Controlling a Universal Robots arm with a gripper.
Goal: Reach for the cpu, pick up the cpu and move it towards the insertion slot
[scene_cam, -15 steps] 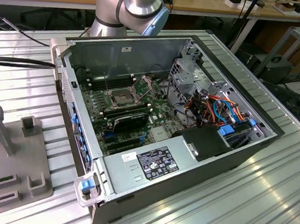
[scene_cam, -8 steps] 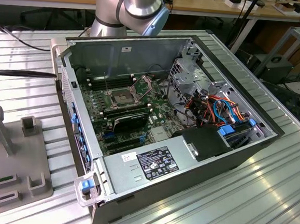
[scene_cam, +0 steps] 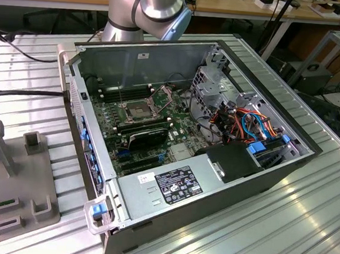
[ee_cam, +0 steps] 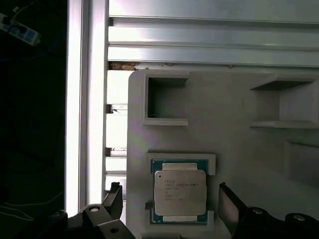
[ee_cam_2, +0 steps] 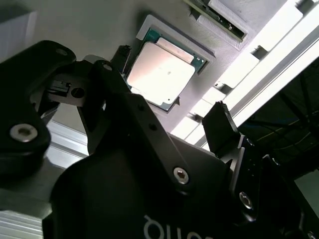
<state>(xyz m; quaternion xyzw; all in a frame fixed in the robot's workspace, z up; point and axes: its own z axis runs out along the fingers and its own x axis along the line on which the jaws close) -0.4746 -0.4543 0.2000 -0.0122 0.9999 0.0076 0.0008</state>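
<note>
Now the jaws stand spread wide and empty, one black fingertip (ee_cam: 113,195) on each side of the cpu (ee_cam: 179,195), neither touching it. The cpu lies flat in a square recess of the grey holder (ee_cam: 234,154), centred between the jaws.

You have the cpu (ee_cam: 179,194) seated in a recess of the tray (ee_cam: 239,149), between the gripper (ee_cam: 170,199) fingers, touching neither. The tray lies on the table (scene_cam: 304,220), at the exterior view's left of the case (scene_cam: 146,57). The slot (scene_cam: 130,107) sits inside the case.
</note>
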